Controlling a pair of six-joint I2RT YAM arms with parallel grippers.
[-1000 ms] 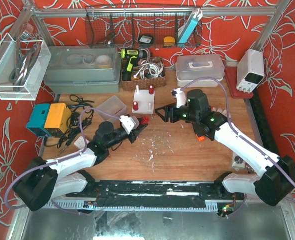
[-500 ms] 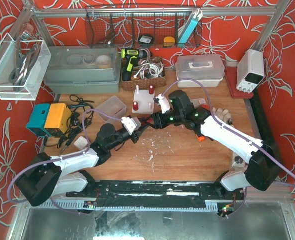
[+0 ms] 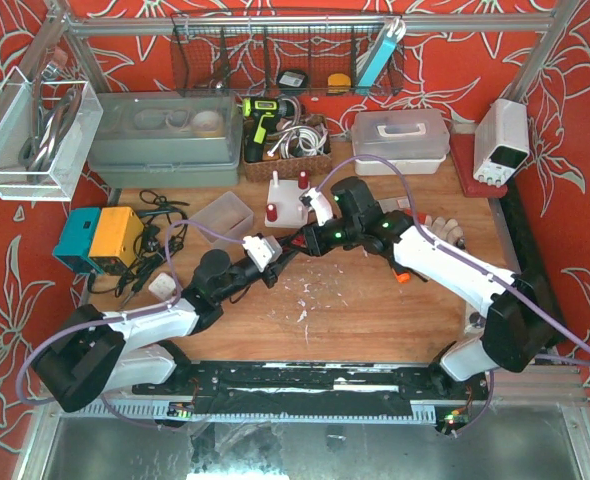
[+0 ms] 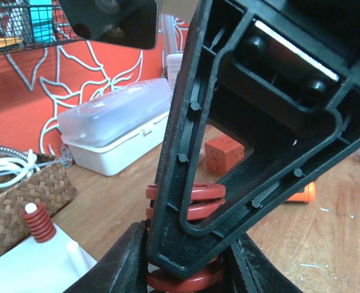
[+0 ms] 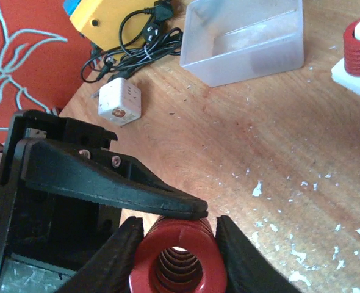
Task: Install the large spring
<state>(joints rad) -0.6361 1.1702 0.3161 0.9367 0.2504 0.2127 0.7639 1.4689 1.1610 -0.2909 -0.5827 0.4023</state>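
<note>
Currently both arms meet mid-table, over the wooden table (image 5: 277, 152). The large spring (image 5: 177, 262) is red, off the table and gripped from 2 directions. The right gripper (image 5: 179, 235) has its 2 fingers (image 5: 124, 247) pressed against opposite sides of the coil, clamped on it, with the open bore facing the wrist camera. The left gripper (image 4: 183, 278) is also closed on the spring; in the left wrist view the coils sit tight between its fingers, half hidden behind the right gripper's black frame. The white peg block (image 3: 285, 205) stands near, just behind the meeting point, with small red springs (image 4: 38, 223) seated on 2 pegs. A clear tub (image 5: 244, 39) lies on the table behind.
</note>
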